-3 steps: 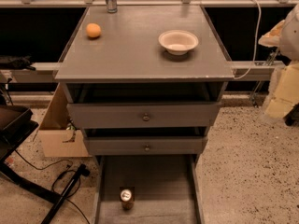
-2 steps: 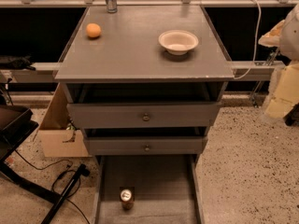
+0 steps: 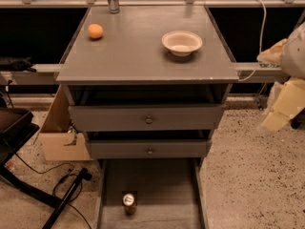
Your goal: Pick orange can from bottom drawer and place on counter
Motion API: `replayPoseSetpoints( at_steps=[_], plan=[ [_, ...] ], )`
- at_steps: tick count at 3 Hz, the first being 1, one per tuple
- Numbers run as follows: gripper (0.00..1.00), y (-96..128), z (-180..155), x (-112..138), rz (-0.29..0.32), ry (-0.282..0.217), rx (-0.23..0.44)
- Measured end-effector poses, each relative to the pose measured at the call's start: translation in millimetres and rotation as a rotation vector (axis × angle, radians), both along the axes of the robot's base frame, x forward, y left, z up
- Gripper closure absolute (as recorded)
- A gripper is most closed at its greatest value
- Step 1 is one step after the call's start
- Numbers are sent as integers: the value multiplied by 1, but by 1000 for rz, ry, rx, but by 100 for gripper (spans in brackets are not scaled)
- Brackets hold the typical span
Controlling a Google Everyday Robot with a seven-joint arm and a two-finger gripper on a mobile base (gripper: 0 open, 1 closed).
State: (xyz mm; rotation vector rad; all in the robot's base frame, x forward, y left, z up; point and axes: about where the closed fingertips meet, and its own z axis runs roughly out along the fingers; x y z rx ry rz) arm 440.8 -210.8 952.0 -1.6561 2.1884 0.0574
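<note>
Pick not begun imo. Orange can (image 3: 129,202) stands upright in the open bottom drawer (image 3: 164,190), front-left. Gripper (image 3: 279,109) hangs off right of the counter (image 3: 143,46), wide open. Next: needs to swing over & reach down.

Only the robot's arm (image 3: 295,51) has moved. Its pale, blurred bulk at the right edge of the view, off the right side of the counter (image 3: 143,61), now sits lower and slightly further left than a second ago. Its upper part earlier reached above the level of the bowl (image 3: 182,43). It now hangs between the bowl's level and the counter's front edge. The lower yellowish block, taken to be the gripper (image 3: 282,105), has dropped too, and its tip now lies level with the bottom of the top drawer (image 3: 147,119) front.
</note>
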Motion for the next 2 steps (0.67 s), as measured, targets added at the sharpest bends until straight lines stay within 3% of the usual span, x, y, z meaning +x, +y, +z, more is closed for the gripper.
replayPoseSetpoints(
  at_steps=[1, 2],
  plan=[
    [0, 23, -57, -3, 49, 38, 189],
    [0, 56, -134, -16, 105, 47, 408]
  ],
)
